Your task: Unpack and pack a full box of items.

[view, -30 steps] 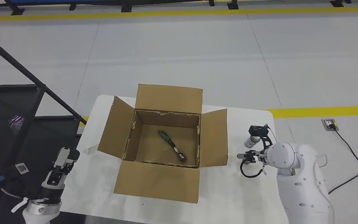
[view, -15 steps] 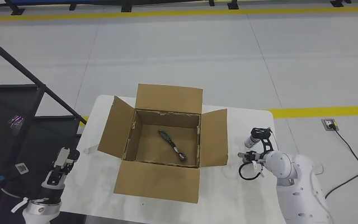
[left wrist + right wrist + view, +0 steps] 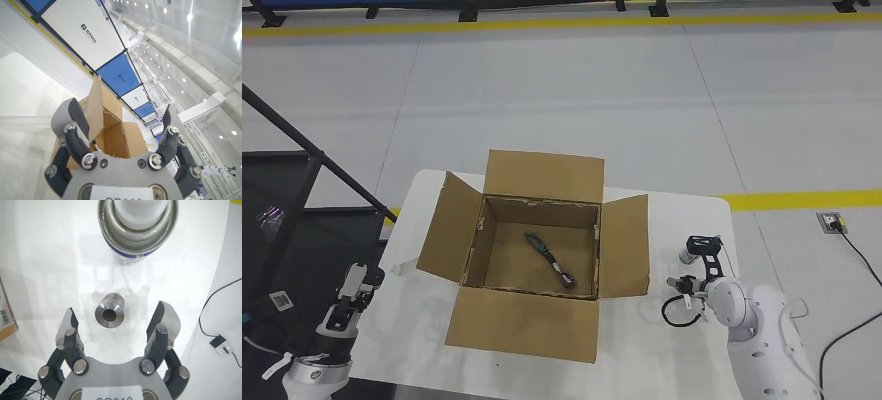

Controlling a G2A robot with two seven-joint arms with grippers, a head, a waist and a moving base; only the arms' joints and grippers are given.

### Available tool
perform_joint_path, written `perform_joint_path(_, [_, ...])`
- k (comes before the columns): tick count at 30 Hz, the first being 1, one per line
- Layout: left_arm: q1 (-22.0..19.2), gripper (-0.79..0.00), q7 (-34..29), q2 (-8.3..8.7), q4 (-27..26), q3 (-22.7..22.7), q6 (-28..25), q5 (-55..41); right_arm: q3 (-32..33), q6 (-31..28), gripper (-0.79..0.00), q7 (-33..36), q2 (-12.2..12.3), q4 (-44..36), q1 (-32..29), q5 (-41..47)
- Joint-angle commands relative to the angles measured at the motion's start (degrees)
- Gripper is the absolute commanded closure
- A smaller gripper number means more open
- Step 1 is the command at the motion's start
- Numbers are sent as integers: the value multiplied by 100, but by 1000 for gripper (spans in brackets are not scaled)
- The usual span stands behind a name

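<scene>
Cardboard box (image 3: 522,322), one can (image 3: 138,232), perhaps one ratchet (image 3: 550,260)

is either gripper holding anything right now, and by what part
Nothing is held. The right gripper is open over a small hollow steel cylinder without touching it; the left gripper is open and empty.

Matt brown corrugated cardboard box (image 3: 524,325), glossy smooth white worktop (image 3: 47,256), brushed steel cylinder (image 3: 110,313), shiny metal can (image 3: 132,247) with white plastic cap (image 3: 140,211), right pincer (image 3: 115,310) with ribbed black pads (image 3: 151,323)
</scene>
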Motion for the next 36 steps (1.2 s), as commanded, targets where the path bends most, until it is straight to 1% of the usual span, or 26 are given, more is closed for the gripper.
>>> perform_joint_path(1, [0,-785,0,0,0,0,0,0,-9,16,-542,-17,3,27,6,25])
perform_joint_path(2, [0,-785,0,0,0,0,0,0,-12,16,-428,-27,7,38,6,37])
perform_joint_path(3, [0,-785,0,0,0,0,0,0,-11,18,-376,-38,10,50,7,59])
perform_joint_path(5, [0,-785,0,0,0,0,0,0,-13,11,-348,-54,16,71,10,107])
perform_joint_path(8, [0,-785,0,0,0,0,0,0,-31,17,-329,-97,24,98,14,140])
perform_joint_path(9, [0,-785,0,0,0,0,0,0,-36,23,-292,-103,27,103,16,149])
perform_joint_path(11, [0,-785,0,0,0,0,0,0,-36,-7,-179,-115,36,36,4,195])
perform_joint_path(12, [0,-785,0,0,0,0,0,0,-21,-29,-55,-120,42,-39,-18,227])
perform_joint_path(13, [0,-785,0,0,0,0,0,0,-6,-48,0,-113,48,-98,-42,237])
perform_joint_path(17, [0,-785,0,0,0,0,0,0,167,-251,0,-13,93,-783,-248,430])
perform_joint_path(20, [0,-785,0,0,0,0,0,0,308,-307,0,91,124,-1655,-511,567])
perform_joint_path(22, [0,-785,0,0,0,0,0,0,386,-260,0,159,141,-2413,-683,618])
perform_joint_path(26, [0,-785,0,0,0,0,0,0,315,-39,0,210,141,-3397,-756,726])
perform_joint_path(29, [0,-785,0,0,0,0,0,0,82,144,0,177,127,-3915,-699,793])
perform_joint_path(31, [0,-785,0,0,0,0,0,0,-193,231,0,165,113,-4118,-609,797])
perform_joint_path(34, [0,-785,0,0,0,0,0,0,-731,381,0,129,82,-4164,-361,632])
perform_joint_path(36, [0,-785,0,0,0,0,0,0,-1165,570,0,48,43,-4049,-127,473])
